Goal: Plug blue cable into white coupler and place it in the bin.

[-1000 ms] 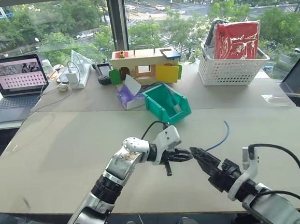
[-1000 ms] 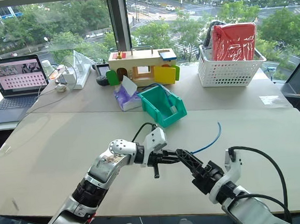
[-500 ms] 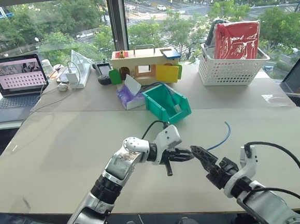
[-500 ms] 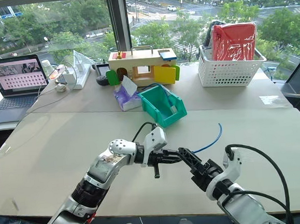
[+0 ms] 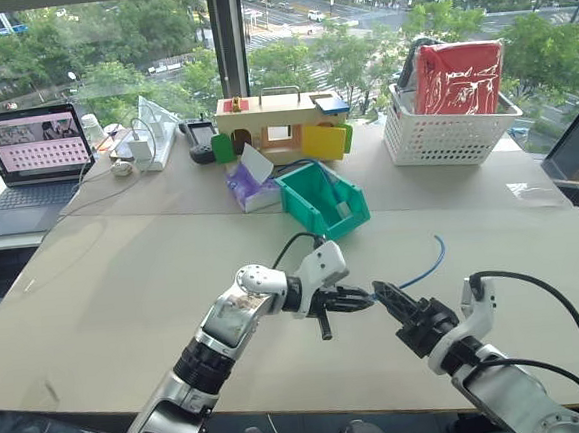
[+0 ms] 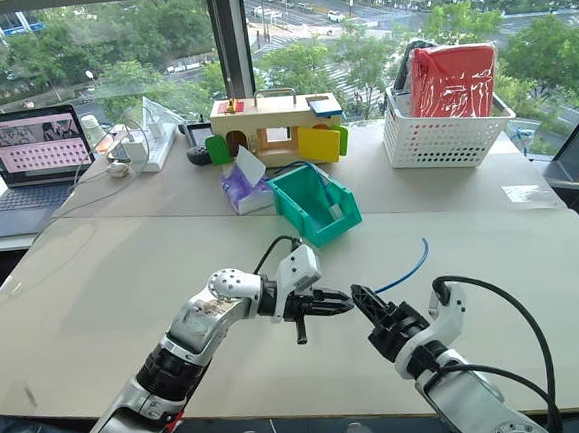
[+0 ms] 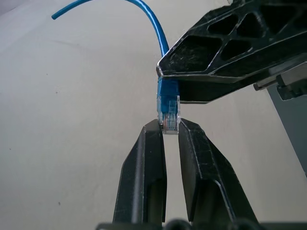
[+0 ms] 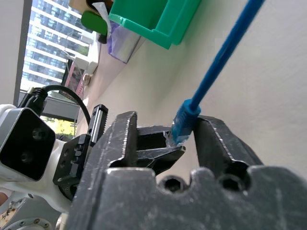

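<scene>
My left gripper (image 7: 170,128) is shut on the clear plug (image 7: 169,115) at the end of the blue cable (image 5: 428,261), held just above the table's middle. From the plug, the cable arcs away to the right and its free end hangs above the table. My right gripper (image 5: 381,295) meets the left one tip to tip, at the blue boot (image 8: 184,117) right behind the plug. The teal bin (image 5: 304,210) stands further back, open front toward me. A small white piece (image 5: 341,210) lies inside it; I cannot tell whether that is the white coupler.
Behind the bin are a purple tissue pack (image 5: 250,184) and a wooden toy house (image 5: 280,127). A white lattice basket (image 5: 448,129) with a red bag stands at the back right. A laptop (image 5: 29,162) and chargers sit at the back left.
My right wrist has turned a little while staying at the cable's end. The left gripper has kept still with the plug in it.
</scene>
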`<move>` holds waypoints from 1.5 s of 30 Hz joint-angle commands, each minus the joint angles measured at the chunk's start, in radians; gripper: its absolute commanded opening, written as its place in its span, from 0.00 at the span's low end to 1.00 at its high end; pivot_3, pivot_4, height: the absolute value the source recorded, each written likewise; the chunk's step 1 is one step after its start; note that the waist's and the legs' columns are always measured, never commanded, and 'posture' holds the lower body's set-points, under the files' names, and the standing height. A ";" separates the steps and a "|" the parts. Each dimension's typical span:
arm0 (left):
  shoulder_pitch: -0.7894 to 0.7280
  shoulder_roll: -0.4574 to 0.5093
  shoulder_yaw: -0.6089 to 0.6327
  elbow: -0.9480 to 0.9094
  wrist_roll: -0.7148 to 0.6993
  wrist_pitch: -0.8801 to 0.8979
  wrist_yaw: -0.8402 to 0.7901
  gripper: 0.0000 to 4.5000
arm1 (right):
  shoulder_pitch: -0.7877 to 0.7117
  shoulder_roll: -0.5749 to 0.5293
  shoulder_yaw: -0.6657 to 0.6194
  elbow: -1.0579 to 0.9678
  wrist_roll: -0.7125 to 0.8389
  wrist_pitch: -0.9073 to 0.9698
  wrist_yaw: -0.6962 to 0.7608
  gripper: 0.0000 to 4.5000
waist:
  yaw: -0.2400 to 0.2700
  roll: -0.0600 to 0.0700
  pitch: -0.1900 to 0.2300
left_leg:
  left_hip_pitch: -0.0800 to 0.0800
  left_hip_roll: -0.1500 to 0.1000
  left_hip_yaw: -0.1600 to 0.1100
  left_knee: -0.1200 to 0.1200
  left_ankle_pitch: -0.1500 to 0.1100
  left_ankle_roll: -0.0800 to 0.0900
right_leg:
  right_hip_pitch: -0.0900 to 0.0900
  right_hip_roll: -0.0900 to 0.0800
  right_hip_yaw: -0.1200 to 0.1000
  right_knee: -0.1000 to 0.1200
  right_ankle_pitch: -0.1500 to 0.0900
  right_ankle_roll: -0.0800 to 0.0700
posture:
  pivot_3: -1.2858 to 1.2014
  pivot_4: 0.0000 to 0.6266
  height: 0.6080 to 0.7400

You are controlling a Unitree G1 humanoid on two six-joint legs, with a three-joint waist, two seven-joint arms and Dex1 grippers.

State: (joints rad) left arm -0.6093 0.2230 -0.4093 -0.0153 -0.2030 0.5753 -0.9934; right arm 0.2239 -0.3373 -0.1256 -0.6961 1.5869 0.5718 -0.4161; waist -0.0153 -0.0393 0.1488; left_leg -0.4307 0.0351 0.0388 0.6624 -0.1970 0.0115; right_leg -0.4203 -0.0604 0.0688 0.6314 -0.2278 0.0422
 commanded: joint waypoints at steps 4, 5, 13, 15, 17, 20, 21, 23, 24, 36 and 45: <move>0.010 -0.005 0.016 -0.046 -0.035 0.039 0.020 0.13 | 0.000 0.000 -0.020 -0.040 -0.001 -0.046 0.043 0.00 | 0.000 0.000 0.000 | 0.000 0.000 0.000 0.000 0.000 0.000 | 0.000 0.000 0.000 0.000 0.000 0.000 | 0.52 0.24 0.98; 0.020 0.007 0.015 -0.070 -0.050 0.062 0.009 0.23 | 0.010 0.000 -0.015 -0.041 -0.006 -0.045 0.051 0.00 | 0.000 0.000 0.000 | 0.000 0.000 0.000 0.000 0.000 0.000 | 0.000 0.000 0.000 0.000 0.000 0.000 | 0.52 0.24 0.98; 0.088 0.043 0.087 -0.176 -0.098 0.130 0.096 0.85 | 0.007 0.013 -0.020 -0.029 0.013 -0.073 0.058 0.00 | -0.002 0.000 0.000 | 0.000 0.000 0.000 -0.001 0.000 0.000 | 0.000 0.000 0.000 0.000 0.000 0.000 | 0.52 0.24 0.98; 0.120 0.043 0.118 -0.198 -0.114 0.160 0.129 0.99 | 0.006 0.013 -0.022 -0.025 0.014 -0.075 0.057 0.00 | 0.000 0.001 0.000 | 0.000 0.000 0.000 -0.001 0.000 0.001 | 0.000 0.000 0.000 0.000 0.000 0.000 | 0.52 0.24 0.98; 0.172 0.068 0.122 -0.248 -0.125 0.193 0.142 0.99 | 0.006 0.011 -0.024 -0.024 0.019 -0.076 0.056 0.00 | 0.000 0.001 0.000 | 0.000 0.000 0.000 -0.001 0.000 0.001 | 0.000 0.000 0.001 -0.001 0.000 0.000 | 0.52 0.24 0.98; 0.254 0.075 0.157 -0.326 -0.145 0.239 0.209 0.99 | 0.008 0.009 -0.024 -0.022 0.028 -0.075 0.053 0.00 | -0.004 0.001 0.000 | 0.000 0.001 0.000 -0.001 0.000 0.001 | -0.001 0.000 0.001 0.000 0.000 0.000 | 0.52 0.24 0.98; 0.275 0.074 0.173 -0.350 -0.159 0.252 0.226 0.99 | 0.009 0.007 -0.025 -0.022 0.031 -0.076 0.052 0.00 | -0.004 0.001 0.000 | 0.000 0.001 0.000 -0.001 0.000 0.001 | -0.001 0.000 0.001 0.000 0.000 0.000 | 0.52 0.24 0.98; 0.351 0.095 0.254 -0.441 -0.230 0.282 0.229 0.99 | 0.016 -0.002 -0.026 -0.025 0.037 -0.072 0.048 0.00 | -0.003 0.001 0.000 | 0.000 0.001 -0.001 -0.001 0.000 0.001 | -0.001 0.000 0.001 0.000 0.000 -0.001 | 0.52 0.24 0.98; 0.385 0.105 0.296 -0.481 -0.258 0.295 0.239 0.99 | 0.020 -0.006 -0.029 -0.027 0.041 -0.072 0.048 0.00 | -0.004 0.001 0.000 | 0.000 0.002 -0.001 -0.001 0.000 0.001 | -0.001 0.000 0.001 0.000 0.000 -0.001 | 0.52 0.24 0.98; 0.528 0.160 0.447 -0.369 -0.102 0.041 0.474 0.99 | -0.026 -0.029 -0.010 0.024 0.046 -0.062 0.055 0.00 | 0.001 0.001 -0.001 | 0.002 0.002 0.001 -0.001 0.000 0.000 | 0.000 0.000 0.001 0.000 -0.004 -0.008 | 0.52 0.24 0.98; 0.414 0.107 0.330 -0.155 0.013 -0.165 0.485 0.99 | -0.046 0.016 -0.015 0.025 0.070 -0.092 0.030 0.00 | 0.003 0.001 -0.001 | 0.001 0.001 0.004 -0.001 0.000 0.000 | 0.000 0.000 0.001 -0.001 0.000 -0.002 | 0.52 0.24 0.98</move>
State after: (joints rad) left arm -0.1814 0.3378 -0.0636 -0.1796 -0.1970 0.4536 -0.4978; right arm 0.1787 -0.3228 -0.1301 -0.6439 1.6444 0.4921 -0.3872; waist -0.0125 -0.0384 0.1480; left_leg -0.4303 0.0365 0.0431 0.6610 -0.1965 0.0119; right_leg -0.4206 -0.0608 0.0701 0.6301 -0.2273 0.0411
